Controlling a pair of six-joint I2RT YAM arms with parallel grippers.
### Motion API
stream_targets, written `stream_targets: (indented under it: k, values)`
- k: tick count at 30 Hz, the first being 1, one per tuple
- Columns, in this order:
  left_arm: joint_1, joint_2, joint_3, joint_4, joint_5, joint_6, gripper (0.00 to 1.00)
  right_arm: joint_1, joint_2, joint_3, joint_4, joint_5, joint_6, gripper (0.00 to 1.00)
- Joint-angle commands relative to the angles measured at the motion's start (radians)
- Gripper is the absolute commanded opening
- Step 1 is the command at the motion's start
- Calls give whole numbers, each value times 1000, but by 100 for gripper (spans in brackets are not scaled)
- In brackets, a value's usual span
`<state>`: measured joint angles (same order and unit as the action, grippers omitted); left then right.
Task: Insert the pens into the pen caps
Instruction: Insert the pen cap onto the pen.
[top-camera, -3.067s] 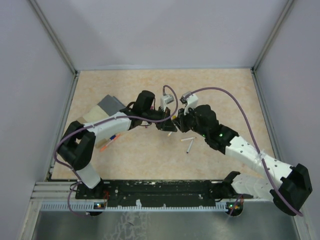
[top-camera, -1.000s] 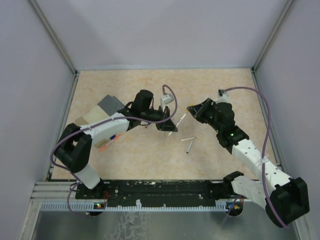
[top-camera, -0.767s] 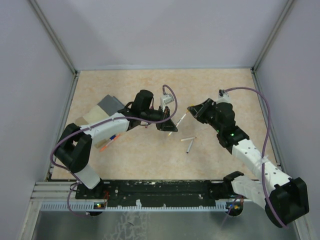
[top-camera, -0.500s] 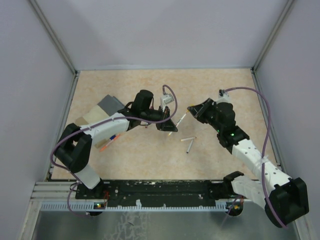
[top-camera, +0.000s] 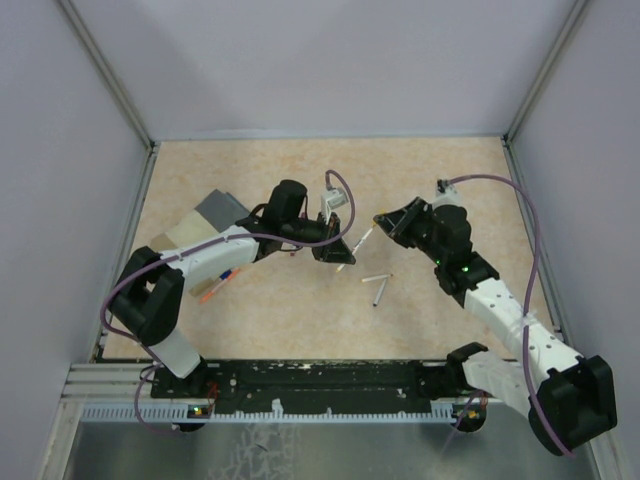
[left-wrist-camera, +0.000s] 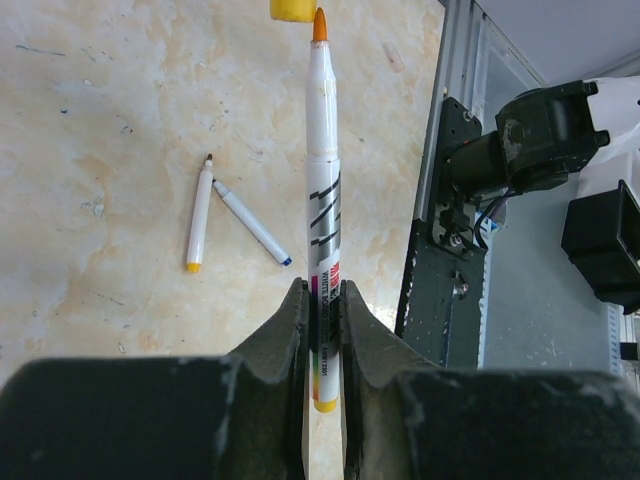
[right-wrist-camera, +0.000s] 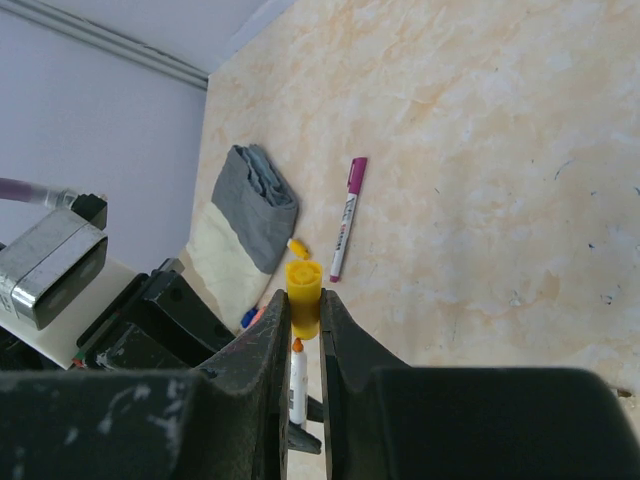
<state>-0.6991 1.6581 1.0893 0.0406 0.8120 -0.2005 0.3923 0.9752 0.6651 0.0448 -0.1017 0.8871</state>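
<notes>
My left gripper is shut on a white pen near its yellow back end, and the orange tip points away from it. My right gripper is shut on a yellow pen cap. That cap sits right at the tip, slightly to one side, and the tip is not inside it. From above, the held pen slants between the left gripper and the right gripper. Two uncapped pens lie on the table nearby.
A folded grey and beige cloth lies at the left, half under the left arm. A magenta-capped pen lies beside it, and more pens lie under the left forearm. Grey walls enclose the tabletop. A black rail runs along the near edge.
Three seconds ago the two grippers were pressed close together; the right one has since drawn back to the right with the yellow cap. Over the last second nothing has visibly moved.
</notes>
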Motion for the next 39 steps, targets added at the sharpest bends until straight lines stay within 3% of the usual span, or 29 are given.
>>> stream_targets:
  k: [1,11,23,39]
  values:
    - [-4,-6,10,2,-11,18,0,-7,-18,-12,44,-47,5,4]
    - [-4,-6,10,2,-10,15,0,-7,-21,-16,46,-57,10,4]
    - [-4,-6,9,4,-1,17,0,-7,-50,-3,69,52,43,4]
    - [-4,-6,11,3,1,18,0,-9,-42,-3,52,7,29,4]
